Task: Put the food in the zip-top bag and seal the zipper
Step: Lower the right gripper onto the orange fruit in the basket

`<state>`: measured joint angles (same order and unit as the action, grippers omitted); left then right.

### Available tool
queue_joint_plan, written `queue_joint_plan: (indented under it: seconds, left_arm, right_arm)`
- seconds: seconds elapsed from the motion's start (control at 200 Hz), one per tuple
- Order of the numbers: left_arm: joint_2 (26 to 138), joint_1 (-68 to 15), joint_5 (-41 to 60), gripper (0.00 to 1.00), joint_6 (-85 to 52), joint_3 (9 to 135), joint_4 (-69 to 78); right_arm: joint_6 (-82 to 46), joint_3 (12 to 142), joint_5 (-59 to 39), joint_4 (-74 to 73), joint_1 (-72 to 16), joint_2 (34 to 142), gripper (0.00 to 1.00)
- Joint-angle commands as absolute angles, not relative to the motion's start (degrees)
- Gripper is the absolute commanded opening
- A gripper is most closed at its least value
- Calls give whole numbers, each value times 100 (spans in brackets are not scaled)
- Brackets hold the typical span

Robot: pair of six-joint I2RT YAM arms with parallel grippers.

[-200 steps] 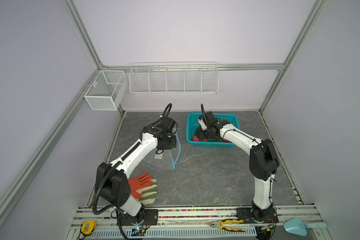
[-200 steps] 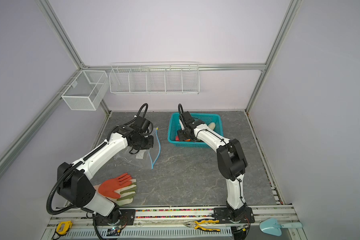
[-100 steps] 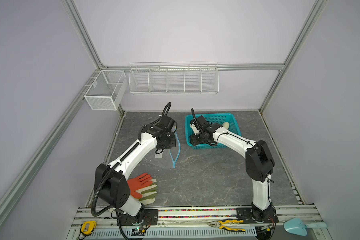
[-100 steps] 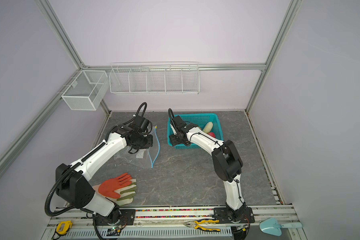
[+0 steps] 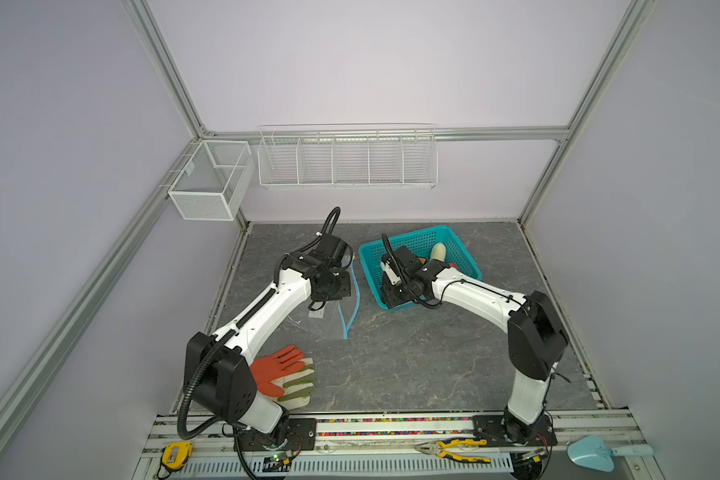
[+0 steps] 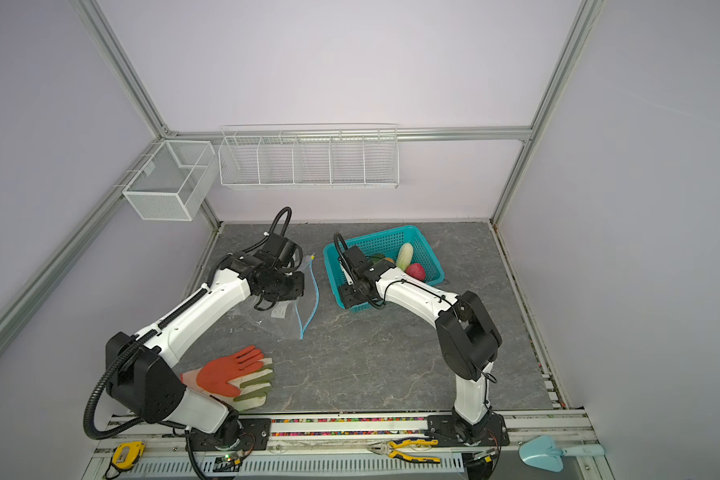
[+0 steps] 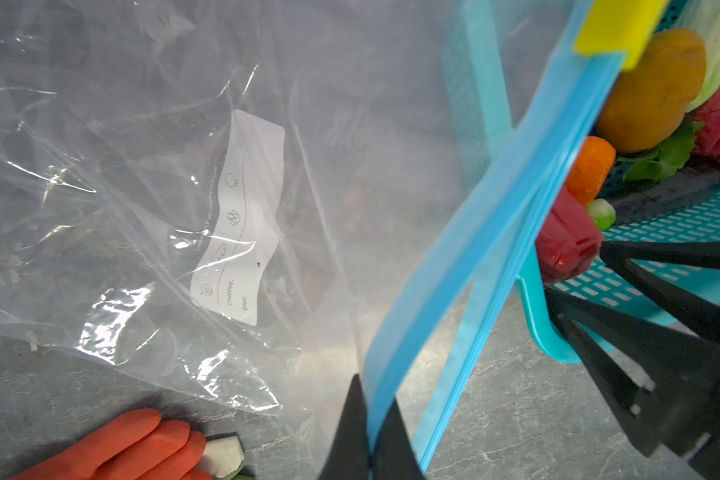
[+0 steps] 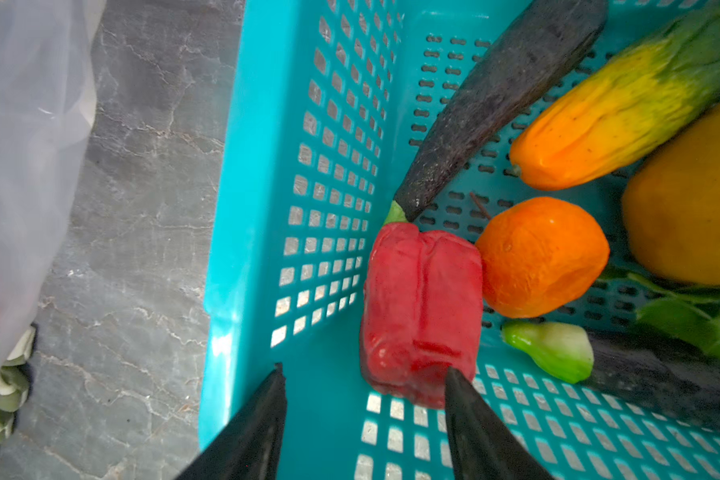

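Since a second ago the right gripper (image 8: pixel 364 368) has slid across the teal perforated plastic basket (image 5: pixel 464 257) to its 7 o'clock corner, and the basket has swung askew; the left arm has hardly stirred. The right jaws stand well apart with nothing between them, one fingertip against a red toy pepper (image 8: pixel 420 307) among the toy fruits and vegetables (image 8: pixel 541 257) in the basket. The left gripper (image 7: pixel 373 399) is pinched tight on the light-blue zipper strip (image 7: pixel 495 199) of the clear crinkly zip-top bag (image 7: pixel 142 208), which lies on the grey marbled tabletop (image 5: pixel 412 361) at the basket's 9 o'clock. The strip runs 12 to 6, with its yellow slider tab (image 7: pixel 612 25) at 12.
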<state>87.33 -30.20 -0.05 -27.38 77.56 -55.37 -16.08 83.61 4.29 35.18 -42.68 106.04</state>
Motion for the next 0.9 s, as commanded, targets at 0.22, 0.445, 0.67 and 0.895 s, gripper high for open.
queue_joint_plan:
  seconds: [0.22,0.445,0.67,0.895]
  left_arm:
    - [9001,-2984,384,0,-2920,7889,-5544]
    - [9174,-2988,509,0,-3003,7957,-5583]
    - [9178,-2988,512,0,-3025,7971,-5582]
    - [9227,-2984,514,0,-3016,7929,-5533]
  right_arm:
    - [-1387,8455,629,3631,-3519,10323,62]
    - [-1168,8660,422,3642,-3258,10652,62]
    - [-1113,8760,195,3707,-3260,10962,63]
    - [-1103,8851,143,3779,-3260,11199,65]
